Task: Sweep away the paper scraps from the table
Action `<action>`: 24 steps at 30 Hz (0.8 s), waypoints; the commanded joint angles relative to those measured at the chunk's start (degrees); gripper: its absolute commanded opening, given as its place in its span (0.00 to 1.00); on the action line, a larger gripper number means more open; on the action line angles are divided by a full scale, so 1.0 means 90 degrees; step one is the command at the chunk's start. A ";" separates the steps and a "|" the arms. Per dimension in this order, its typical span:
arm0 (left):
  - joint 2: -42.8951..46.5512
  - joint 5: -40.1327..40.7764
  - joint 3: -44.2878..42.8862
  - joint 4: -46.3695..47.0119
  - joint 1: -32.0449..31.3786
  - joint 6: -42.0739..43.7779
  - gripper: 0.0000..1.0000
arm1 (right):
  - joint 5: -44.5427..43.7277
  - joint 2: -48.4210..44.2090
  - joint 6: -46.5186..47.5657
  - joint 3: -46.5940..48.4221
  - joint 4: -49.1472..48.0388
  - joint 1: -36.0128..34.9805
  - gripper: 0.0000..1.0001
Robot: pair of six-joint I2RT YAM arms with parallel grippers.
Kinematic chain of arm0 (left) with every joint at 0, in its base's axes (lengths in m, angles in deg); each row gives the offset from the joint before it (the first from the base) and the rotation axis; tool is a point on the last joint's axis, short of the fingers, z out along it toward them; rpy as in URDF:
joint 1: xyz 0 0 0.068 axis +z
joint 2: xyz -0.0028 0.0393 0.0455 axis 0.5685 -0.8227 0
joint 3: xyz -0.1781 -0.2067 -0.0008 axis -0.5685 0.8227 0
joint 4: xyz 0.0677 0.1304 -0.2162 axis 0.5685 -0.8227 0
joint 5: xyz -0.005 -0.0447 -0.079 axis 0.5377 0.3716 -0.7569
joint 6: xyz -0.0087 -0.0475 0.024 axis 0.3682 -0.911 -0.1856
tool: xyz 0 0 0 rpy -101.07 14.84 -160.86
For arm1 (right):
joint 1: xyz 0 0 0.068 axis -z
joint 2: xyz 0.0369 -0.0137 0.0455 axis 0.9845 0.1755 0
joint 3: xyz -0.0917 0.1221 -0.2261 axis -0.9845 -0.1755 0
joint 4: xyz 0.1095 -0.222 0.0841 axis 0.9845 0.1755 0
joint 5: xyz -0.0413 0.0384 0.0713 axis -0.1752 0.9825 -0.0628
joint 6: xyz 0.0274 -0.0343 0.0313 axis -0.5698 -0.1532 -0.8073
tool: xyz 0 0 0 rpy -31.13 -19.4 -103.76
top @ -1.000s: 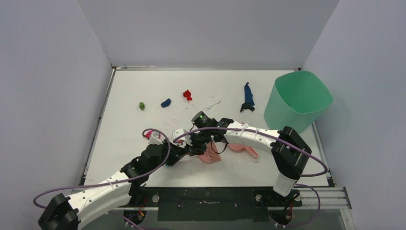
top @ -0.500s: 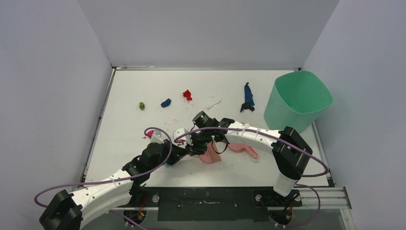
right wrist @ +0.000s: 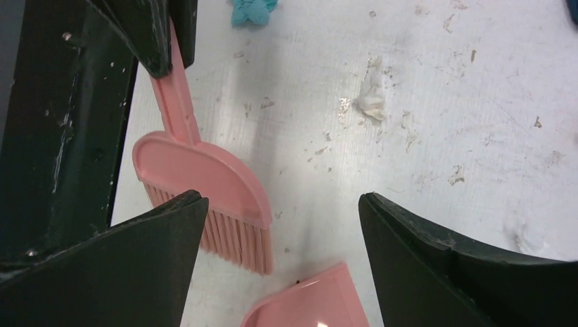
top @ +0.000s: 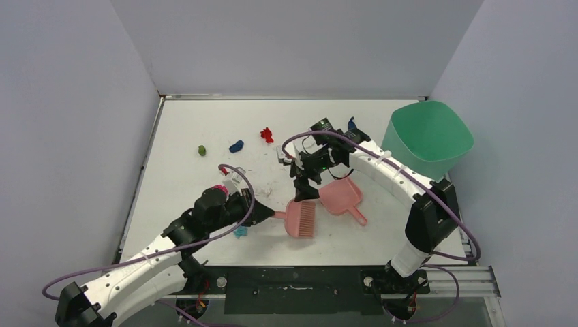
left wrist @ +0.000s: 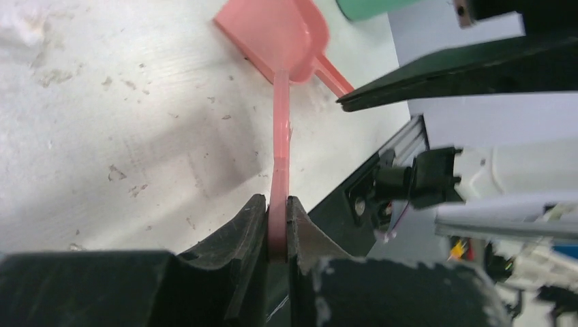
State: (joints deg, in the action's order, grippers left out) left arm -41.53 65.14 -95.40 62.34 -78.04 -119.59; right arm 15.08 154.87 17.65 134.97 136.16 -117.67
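My left gripper point(top: 267, 214) is shut on the handle of the pink brush point(top: 300, 219), whose bristle head is in the air above the table point(top: 184, 122). The left wrist view shows the handle point(left wrist: 280, 136) pinched between the jaws of that gripper point(left wrist: 276, 225). The pink dustpan point(top: 340, 195) lies just right of the brush. Above both hangs my right gripper point(top: 305, 187), open and holding nothing point(right wrist: 281, 204). Paper scraps lie around: green point(top: 202, 150), blue point(top: 236, 146), red point(top: 266, 135), cyan point(top: 240, 233) by my left wrist, magenta point(top: 219, 188), white point(right wrist: 371, 102). A dark blue one point(top: 351, 125) is partly hidden behind the right arm.
A green bin point(top: 426, 139) stands at the back right corner. Grey walls close in the table on three sides. Both arms cross the near middle of the table, with purple cables looping over them.
My right gripper has opened, let go of the brush, and moved up and back to the right, uncovering the dustpan. The left gripper has shut on the brush handle.
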 commanded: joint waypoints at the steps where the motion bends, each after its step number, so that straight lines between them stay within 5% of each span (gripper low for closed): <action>1: 0.0210 -0.0958 -0.0865 -0.0875 -0.0011 0.2001 0.00 | 0.0269 -0.0497 0.0871 -0.0105 0.1281 -0.0110 0.84; 8: 0.0343 -0.1373 -0.1308 -0.1206 -0.0041 0.2982 0.00 | 0.0690 -0.0916 0.0288 -0.0890 0.0671 -0.0111 0.80; 19: 0.0818 -0.1394 -0.1011 -0.0354 -0.0079 0.2935 0.00 | 0.1610 -0.0354 -0.0093 -0.1258 0.0307 -0.0109 0.66; 22: 0.0784 -0.1464 -0.1067 -0.0445 -0.0099 0.3077 0.00 | 0.1918 -0.0065 0.0201 -0.1006 0.0641 -0.0104 0.52; 24: 0.0748 -0.1539 -0.1135 -0.0592 -0.0126 0.3246 0.00 | 0.2102 0.0093 0.0497 -0.0849 0.0944 -0.0103 0.26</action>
State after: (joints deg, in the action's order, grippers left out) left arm -34.77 53.79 -104.36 54.23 -78.61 -93.36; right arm 26.71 153.65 17.91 123.48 141.62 -118.61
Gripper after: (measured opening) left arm 0.092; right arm 0.465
